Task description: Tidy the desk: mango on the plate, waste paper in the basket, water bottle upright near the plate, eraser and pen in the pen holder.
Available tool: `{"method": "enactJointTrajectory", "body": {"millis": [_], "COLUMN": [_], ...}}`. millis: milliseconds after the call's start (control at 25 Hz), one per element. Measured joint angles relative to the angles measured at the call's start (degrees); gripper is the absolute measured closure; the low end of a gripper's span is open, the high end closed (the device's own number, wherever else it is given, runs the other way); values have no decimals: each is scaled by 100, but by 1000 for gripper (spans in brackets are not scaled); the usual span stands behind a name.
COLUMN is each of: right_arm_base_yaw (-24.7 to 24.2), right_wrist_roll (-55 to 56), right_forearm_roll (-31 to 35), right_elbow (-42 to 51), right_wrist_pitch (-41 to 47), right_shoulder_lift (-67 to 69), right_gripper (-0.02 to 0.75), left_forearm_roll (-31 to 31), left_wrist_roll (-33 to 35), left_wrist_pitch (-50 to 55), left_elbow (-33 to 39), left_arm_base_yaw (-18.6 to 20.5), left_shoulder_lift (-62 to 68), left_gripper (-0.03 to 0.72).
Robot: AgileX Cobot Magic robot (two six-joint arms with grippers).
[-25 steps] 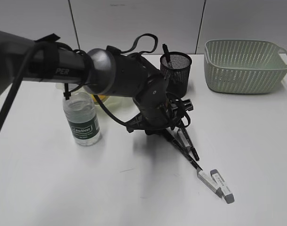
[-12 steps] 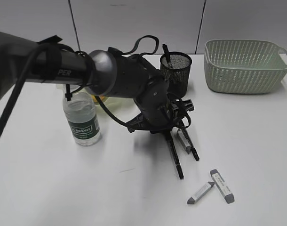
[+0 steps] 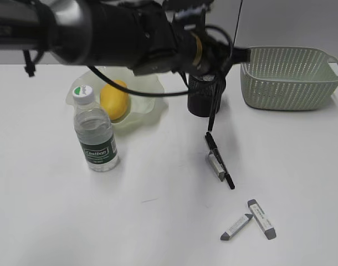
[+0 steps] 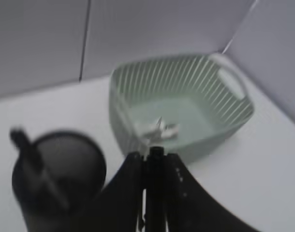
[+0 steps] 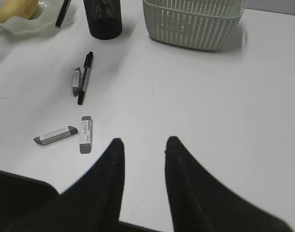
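Pen lifted off the desk — we hold it clamped in the left gripper.
It now hangs beside the pen holder — the right gripper gapes, idle.

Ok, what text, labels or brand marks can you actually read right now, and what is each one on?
Bottle label: white lettering on a dark green band, too blurred to read for certain.
Bottle cap: a green mark, no legible text.
Erasers on the desk: sleeves carry small print, too small to read.
Left arm: no marking readable in this frame.
Pen, basket, pen holder: no text seen.
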Motion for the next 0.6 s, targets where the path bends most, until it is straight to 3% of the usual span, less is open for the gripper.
{"method": "enactJointTrajectory", "body": {"millis": [200, 280, 600], "right_arm_base_yaw": [0, 0, 0], "right_wrist_roll": [0, 0, 0], "right_forearm_roll": [0, 0, 0], "right_elbow": [0, 0, 0], "right_wrist_pitch": [0, 0, 0], "right_shoulder_lift": [0, 0, 0], "right_gripper": [495, 496, 496], "left_forearm_roll": [1607, 1941, 2164], "left_wrist_roll": [0, 0, 6], "left_wrist_pitch": [-747, -986, -1464], "left_elbow": [-749, -1088, -1944], "left_arm_base_yaw": [411, 581, 849], "left_shoulder_lift": [-60, 41, 1000], "left_gripper": [585, 585, 585]}}
